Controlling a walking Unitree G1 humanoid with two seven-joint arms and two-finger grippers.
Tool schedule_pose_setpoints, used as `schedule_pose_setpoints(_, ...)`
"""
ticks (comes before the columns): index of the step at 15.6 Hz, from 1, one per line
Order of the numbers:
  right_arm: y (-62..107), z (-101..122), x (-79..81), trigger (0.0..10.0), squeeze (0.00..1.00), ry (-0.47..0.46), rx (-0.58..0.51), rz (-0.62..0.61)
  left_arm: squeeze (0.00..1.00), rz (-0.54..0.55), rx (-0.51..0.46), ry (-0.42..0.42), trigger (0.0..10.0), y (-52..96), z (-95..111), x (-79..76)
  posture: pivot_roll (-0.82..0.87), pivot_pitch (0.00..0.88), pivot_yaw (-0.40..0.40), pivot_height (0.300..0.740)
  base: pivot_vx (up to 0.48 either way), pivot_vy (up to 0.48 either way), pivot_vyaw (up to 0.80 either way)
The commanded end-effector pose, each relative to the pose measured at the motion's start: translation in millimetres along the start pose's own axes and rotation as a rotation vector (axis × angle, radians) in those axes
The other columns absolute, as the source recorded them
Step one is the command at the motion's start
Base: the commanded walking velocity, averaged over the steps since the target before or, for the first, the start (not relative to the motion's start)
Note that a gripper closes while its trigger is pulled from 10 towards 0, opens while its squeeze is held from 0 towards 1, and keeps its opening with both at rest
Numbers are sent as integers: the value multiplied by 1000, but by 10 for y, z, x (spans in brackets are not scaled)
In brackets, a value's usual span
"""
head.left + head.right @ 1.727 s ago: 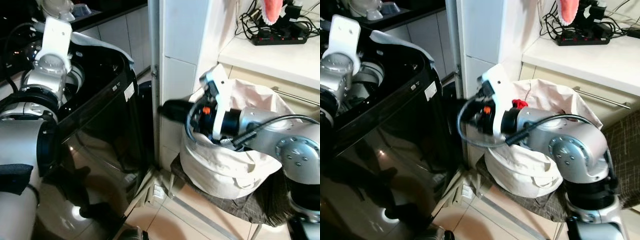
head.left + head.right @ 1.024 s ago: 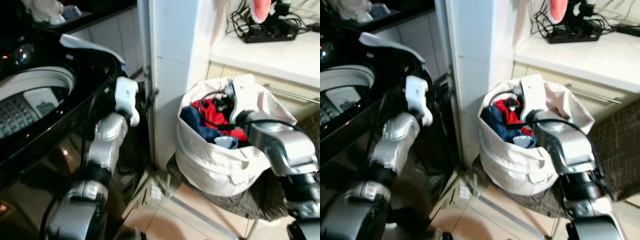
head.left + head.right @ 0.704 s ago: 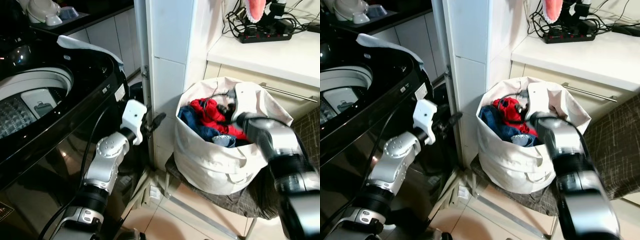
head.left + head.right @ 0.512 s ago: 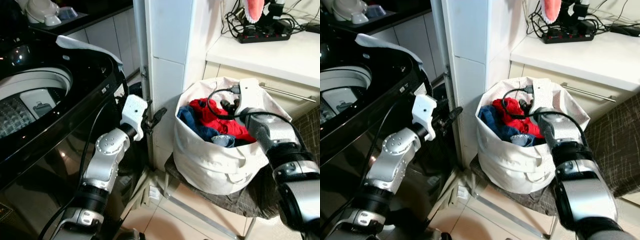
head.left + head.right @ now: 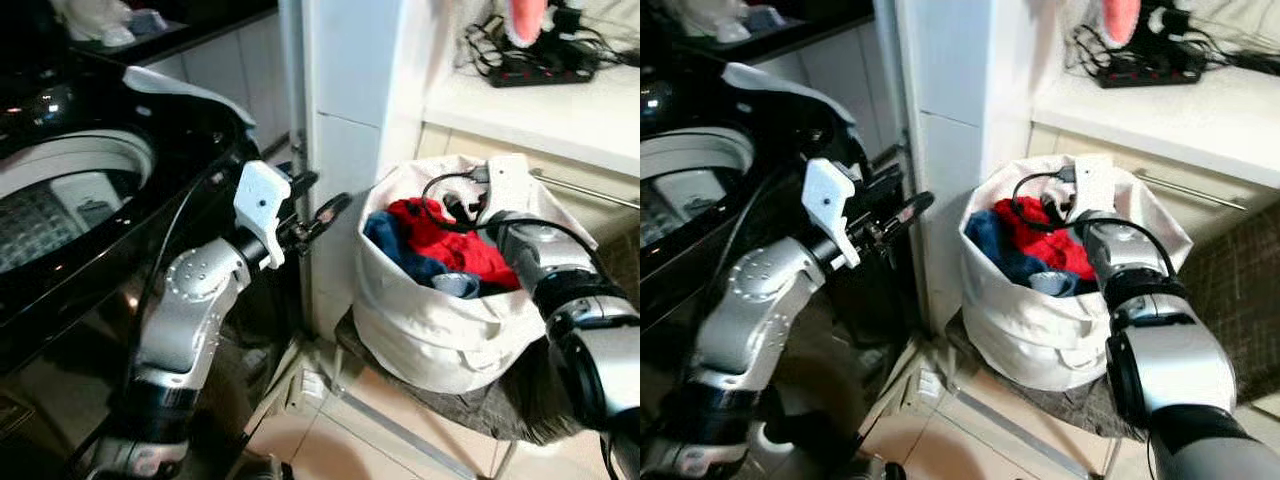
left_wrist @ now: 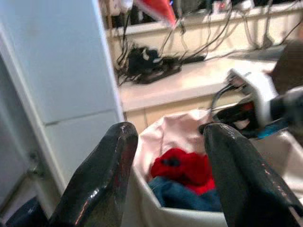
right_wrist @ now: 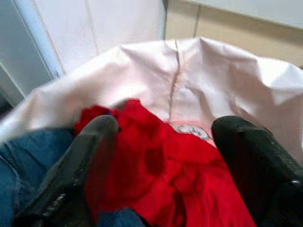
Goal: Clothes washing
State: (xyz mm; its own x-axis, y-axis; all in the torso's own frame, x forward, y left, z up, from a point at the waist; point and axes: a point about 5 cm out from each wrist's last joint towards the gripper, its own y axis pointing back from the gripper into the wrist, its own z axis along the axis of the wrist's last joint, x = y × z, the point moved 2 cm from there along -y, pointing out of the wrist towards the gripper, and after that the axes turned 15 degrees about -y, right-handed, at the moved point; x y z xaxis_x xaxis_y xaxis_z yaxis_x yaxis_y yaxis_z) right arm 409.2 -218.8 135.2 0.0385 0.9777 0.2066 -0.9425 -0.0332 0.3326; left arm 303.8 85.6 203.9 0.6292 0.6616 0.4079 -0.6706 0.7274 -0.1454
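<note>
Since half a second ago the left gripper (image 5: 322, 212), fingers spread and empty, has been brought closer to the laundry bag (image 5: 430, 330), while the right gripper (image 7: 161, 156), also spread, is held over the red garment (image 5: 450, 240) inside, apparently ready for picking.

Our head cameras look down from above; both wrist cameras face the cream cloth laundry bag (image 5: 440, 330), the right closest.
</note>
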Motion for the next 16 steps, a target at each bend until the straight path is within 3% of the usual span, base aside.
schedule_pose_setpoints(1, -2, 23, -3, 10000, 1000, -2, -7, 3, 0, -78, -3, 15, 10000, 34, 72, -107, 222, 21, 27, 740, 0, 0, 0)
schedule_pose_setpoints(4, -15, -23, 34, 10000, 1000, 12, 5, -5, 0, -163, 56, -5, 10000, 191, 84, -280, 257, 48, 25, 740, 0, 0, 0)
schedule_pose_setpoints(8, -14, -88, -22, 10000, 1000, 50, 14, -88, 0, -146, 85, -17, 10000, 318, 180, -302, 316, 70, 18, 740, 0, 0, 0)
schedule_pose_setpoints(12, -9, -189, -48, 10000, 1000, 21, 26, -127, 0, -65, 207, -69, 10000, 444, 79, -236, 312, 73, 15, 740, 0, 0, 0)
schedule_pose_setpoints(13, 0, -246, -82, 10000, 1000, 16, 36, -149, 0, 19, 255, -70, 10000, 457, -9, -161, 295, 63, 16, 740, 0, 0, 0)
schedule_pose_setpoints(14, 6, -254, -104, 10000, 647, 23, 29, -161, 0, 71, 274, -68, 10000, 465, -57, -113, 285, 57, 16, 740, 0, 0, 0)
schedule_pose_setpoints(15, 4, -200, -92, 10000, 0, 25, -10, -151, 0, 140, 296, -35, 10000, 473, -124, -51, 263, 38, 8, 740, 0, 0, 0)
schedule_pose_setpoints(16, -3, -120, -58, 10000, 0, 3, -52, -127, 0, 160, 300, -32, 10000, 470, -138, -23, 258, 30, 5, 740, 0, 0, 0)
